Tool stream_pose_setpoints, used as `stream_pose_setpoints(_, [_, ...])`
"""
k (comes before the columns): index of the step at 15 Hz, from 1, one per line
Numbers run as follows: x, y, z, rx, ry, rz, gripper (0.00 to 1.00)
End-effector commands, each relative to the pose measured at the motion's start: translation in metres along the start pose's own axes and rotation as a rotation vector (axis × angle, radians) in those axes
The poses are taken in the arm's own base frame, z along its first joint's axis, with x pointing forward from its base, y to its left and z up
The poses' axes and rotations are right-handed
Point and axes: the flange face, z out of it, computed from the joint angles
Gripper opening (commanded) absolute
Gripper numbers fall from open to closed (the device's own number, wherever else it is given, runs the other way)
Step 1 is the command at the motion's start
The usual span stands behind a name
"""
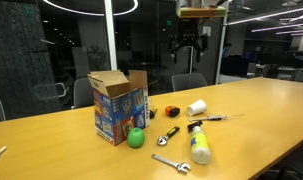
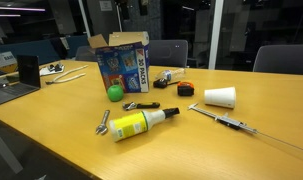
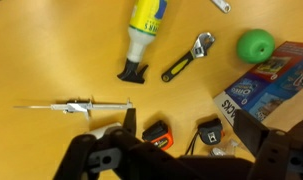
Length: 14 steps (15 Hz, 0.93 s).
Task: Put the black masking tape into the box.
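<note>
No plain black tape roll shows. Two small dark items lie by the box: a black-and-orange one [image 3: 158, 134] [image 1: 172, 111] [image 2: 185, 89] and a black one with thin cables [image 3: 209, 130] [image 2: 163, 77]. I cannot tell which is the tape. The open blue printed cardboard box [image 1: 119, 105] [image 2: 124, 62] [image 3: 276, 85] stands upright on the wooden table. My gripper [image 1: 188, 42] hangs high above the table, open and empty. In the wrist view its fingers [image 3: 189, 125] frame both small items far below.
On the table [image 1: 261, 110] lie a green ball [image 1: 137, 138] [image 3: 255, 44], a yellow-and-white bottle [image 1: 199, 145] [image 3: 146, 35], two wrenches [image 1: 167, 133] [image 1: 171, 162], a white cup [image 1: 197, 106] and a thin caliper [image 3: 76, 105]. A laptop [image 2: 11, 85] sits at one end. Chairs stand behind.
</note>
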Motion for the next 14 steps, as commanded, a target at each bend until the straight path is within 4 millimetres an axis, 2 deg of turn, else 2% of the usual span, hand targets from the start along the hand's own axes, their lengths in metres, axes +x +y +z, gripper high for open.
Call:
stream_pose_setpoints(1, [-0.059,0.026,0.024,0.058,-0.049,0.064,1.0])
stream_pose_setpoints(4, [-0.096,0.047,0.059,0.039,-0.087,0.076,1.0])
stream_pose_setpoints(7, [-0.113,0.071,0.099,0.009,-0.131,0.084,1.0])
stream_pose_setpoints(11, [-0.122,0.101,0.134,0.002,-0.166,0.125,1.0])
stream_pose_setpoints(12, [-0.114,0.087,0.129,-0.036,-0.182,0.112,1.0])
stream_pose_setpoints(14, [-0.115,0.091,0.136,-0.043,-0.193,0.119,1.0])
